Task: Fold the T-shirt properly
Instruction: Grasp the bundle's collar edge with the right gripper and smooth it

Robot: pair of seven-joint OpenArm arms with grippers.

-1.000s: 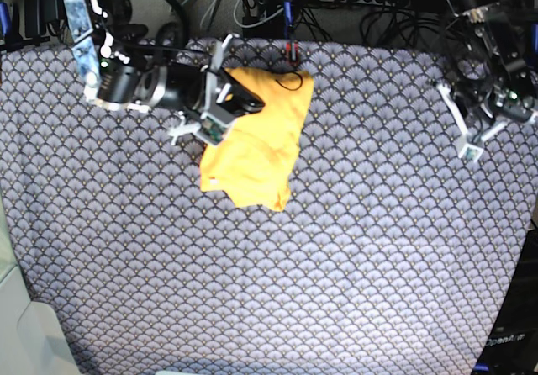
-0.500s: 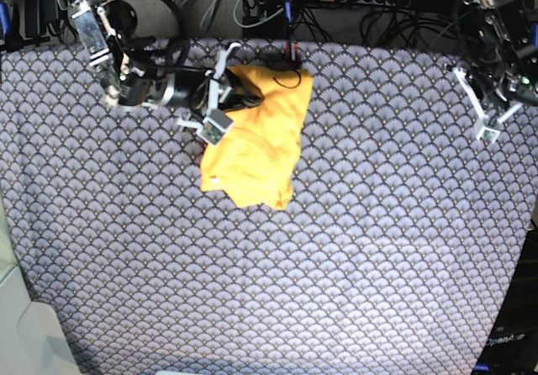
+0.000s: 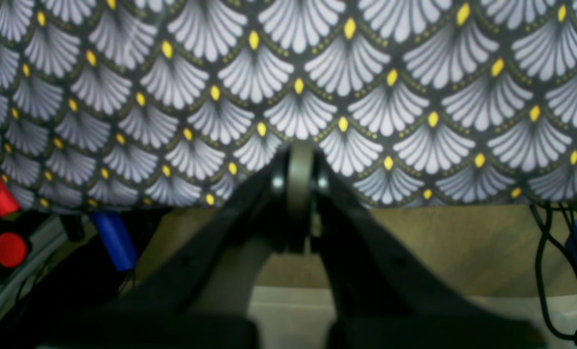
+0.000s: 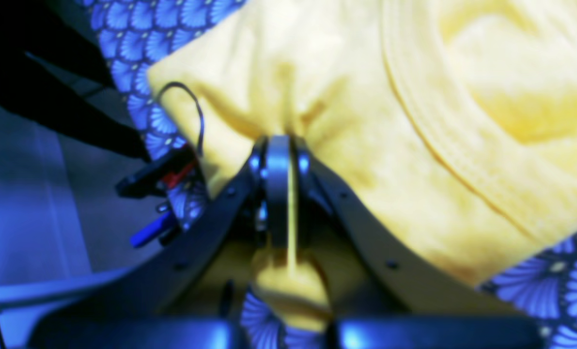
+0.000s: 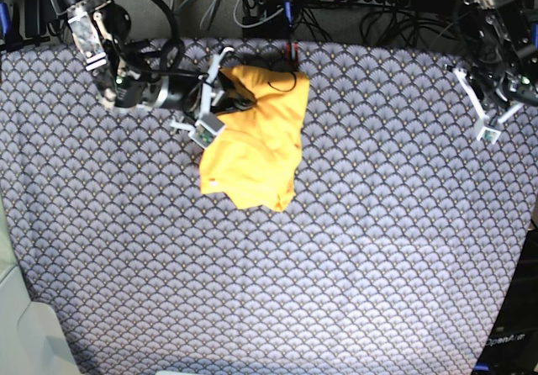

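Base view: right gripper (image 5: 238, 99) pinched a fold of the T-shirt (image 5: 256, 144) on the patterned cloth (image 5: 353, 249); left gripper (image 5: 490, 114) closed, holding nothing, well apart.

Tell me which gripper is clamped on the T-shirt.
The right gripper, pinching a fold of the yellow T-shirt; the left gripper is shut on nothing, far from it.

The right claw (image 4: 279, 160) is raised and pinched tight on a fold of the T-shirt (image 5: 256, 139). The left claw (image 3: 300, 165) is closed too, holding nothing, far off to the side.
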